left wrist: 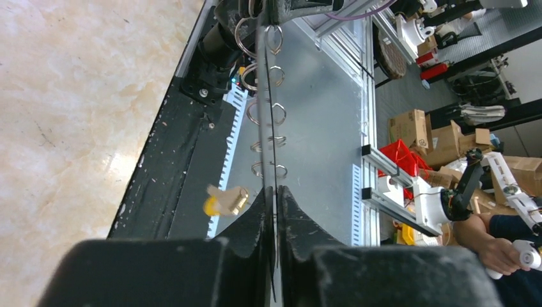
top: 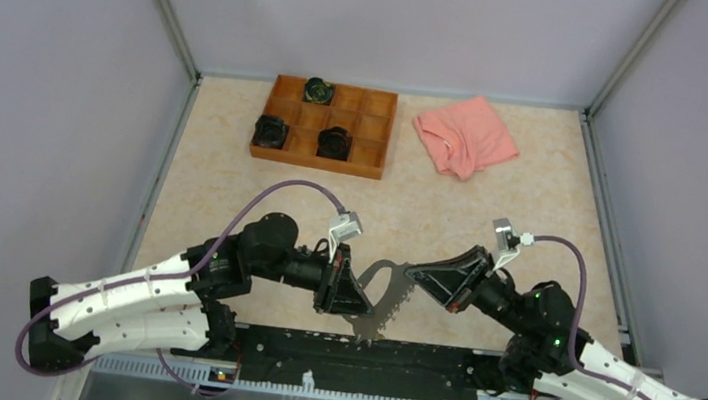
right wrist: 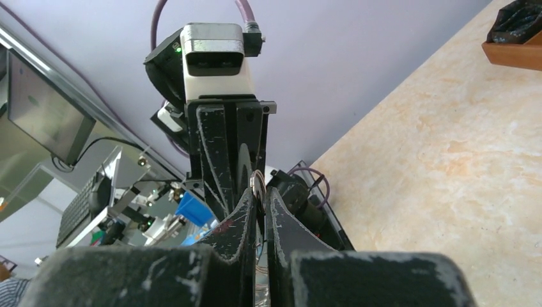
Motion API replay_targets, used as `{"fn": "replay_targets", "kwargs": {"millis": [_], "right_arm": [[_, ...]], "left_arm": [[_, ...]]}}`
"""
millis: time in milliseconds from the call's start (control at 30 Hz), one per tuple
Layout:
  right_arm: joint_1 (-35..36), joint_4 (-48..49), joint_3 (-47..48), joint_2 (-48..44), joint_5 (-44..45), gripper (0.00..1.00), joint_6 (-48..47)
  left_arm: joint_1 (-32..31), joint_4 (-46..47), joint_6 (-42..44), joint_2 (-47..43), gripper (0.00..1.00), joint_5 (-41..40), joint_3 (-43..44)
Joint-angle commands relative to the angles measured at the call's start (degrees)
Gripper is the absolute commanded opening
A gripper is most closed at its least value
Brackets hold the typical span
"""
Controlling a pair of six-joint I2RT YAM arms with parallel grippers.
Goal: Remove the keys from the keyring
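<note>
The keyring, a flat silvery oval plate with a toothed rim, hangs between both grippers high above the table's near edge. My left gripper is shut on its left side. In the left wrist view the keyring runs edge-on out of the left gripper, with small split rings along it. A blurred key with a yellow head sits just left of the left fingertip; whether it hangs from the plate I cannot tell. My right gripper is shut on the keyring's right end, where a small ring pokes out above the right gripper.
A wooden compartment tray at the back holds three black round objects. A pink cloth lies to its right. The black base rail runs under the keyring. The left arm's camera housing faces the right wrist.
</note>
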Motion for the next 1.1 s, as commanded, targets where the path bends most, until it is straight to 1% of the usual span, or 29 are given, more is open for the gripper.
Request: {"fn": "replay_targets", "kwargs": {"millis": [0,33,100,133,167,200,233,367,467,633,800,933,1000,1067], "right_arm": [[0.07,-0.03,1.41,-0.39,2.26,0.00,-1.60],[0.07,-2.30,2.06,-0.35,2.87,0.12,-2.80],[0.07,-6.77,3.30,-0.45,4.98,0.48,-5.33],[0.07,-8.56,3.65,-0.63,6.27,0.64,-6.40],[0.07,-9.97,4.00,-0.76,7.27,0.85,-7.29],[0.12,-10.97,4.32,-0.97,8.04,0.95,-8.31],[0.08,-11.65,4.74,-1.08,8.56,0.98,-9.26],[0.07,-13.51,6.66,-1.20,9.47,0.99,-13.60],[0.07,-12.29,6.48,-1.88,8.66,0.99,-16.08],[0.07,-4.91,1.12,-6.91,6.29,0.98,-19.76],[0.12,3.61,-6.19,-12.84,4.22,0.91,-22.95],[0.12,9.29,-9.19,-11.44,0.58,0.85,-24.86],[0.07,11.26,-9.82,-9.54,-0.64,0.83,-25.54],[0.07,13.06,-10.56,-8.20,-1.69,0.82,-26.20]], "left_arm": [[-0.27,3.20,-1.66,-1.39,0.00,-1.19,1.10],[-0.27,1.63,-1.33,-1.28,0.00,-1.75,2.08],[-0.31,-2.22,-0.06,-0.86,0.00,-2.82,4.42],[-0.29,-3.39,0.32,-0.81,0.00,-3.28,5.50],[-0.28,-4.24,0.67,-0.73,0.00,-3.49,6.35],[-0.27,-4.84,0.94,-0.65,0.00,-3.92,7.17],[-0.27,-5.91,1.10,-0.47,0.00,-4.55,8.15],[-0.27,-8.46,2.00,0.46,0.00,-6.48,11.40],[-0.27,-9.40,2.30,1.05,0.00,-8.15,13.44],[0.03,-11.50,1.57,2.18,0.00,-11.56,17.73],[0.73,-14.32,1.20,3.77,0.00,-13.07,21.66],[2.39,-15.27,0.62,4.99,0.00,-11.86,23.34],[4.09,-14.67,0.43,5.42,0.00,-9.70,23.19],[7.08,-13.99,0.51,5.68,0.00,-5.88,22.60]]}}
